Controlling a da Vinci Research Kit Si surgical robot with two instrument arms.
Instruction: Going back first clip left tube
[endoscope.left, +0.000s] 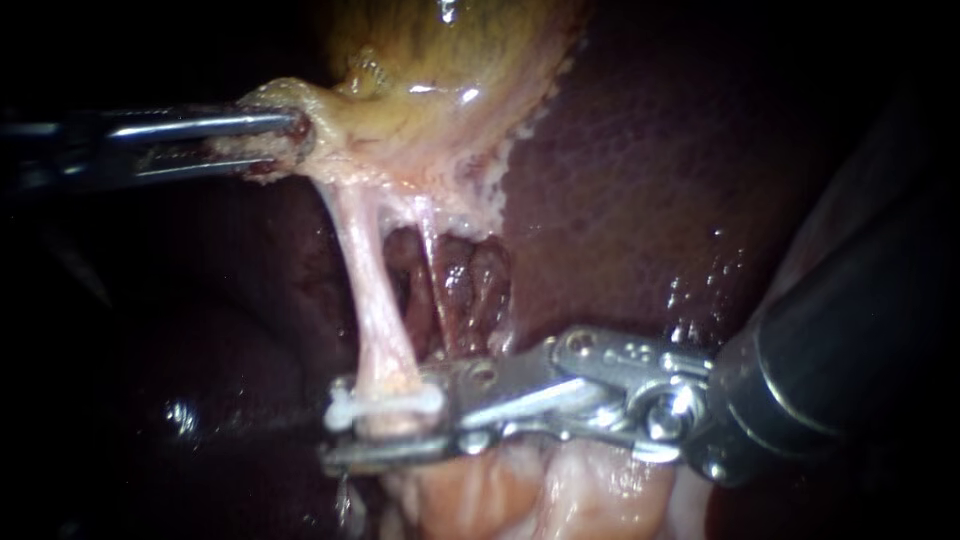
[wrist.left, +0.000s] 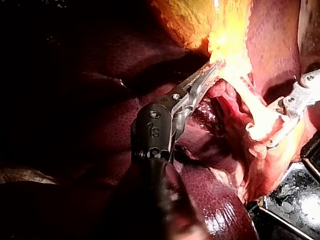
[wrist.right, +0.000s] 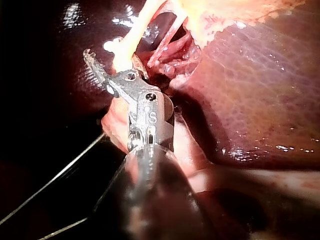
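The pale left tube (endoscope.left: 370, 300) runs from the yellow gallbladder (endoscope.left: 440, 80) down to a white clip (endoscope.left: 385, 404) that lies across its lower end. My right instrument (endoscope.left: 336, 436) comes in from the right; its jaws stand open around the tube at the clip, one jaw along the clip and the other below it. A thinner right tube (endoscope.left: 430, 270) runs beside the left one. My left instrument (endoscope.left: 295, 140) is shut on a fold of gallbladder tissue and holds it taut. The left wrist view shows those jaws (wrist.left: 215, 70) and the clip (wrist.left: 255, 131). In the right wrist view the open jaws (wrist.right: 111, 67) flank the tube (wrist.right: 129, 44).
Dark red liver (endoscope.left: 640, 180) surrounds the tubes and lies behind them. Pink tissue (endoscope.left: 500, 490) bulges under the right instrument's jaws. The thin bright edges of a dark tray show beside the right instrument's shaft in its wrist view.
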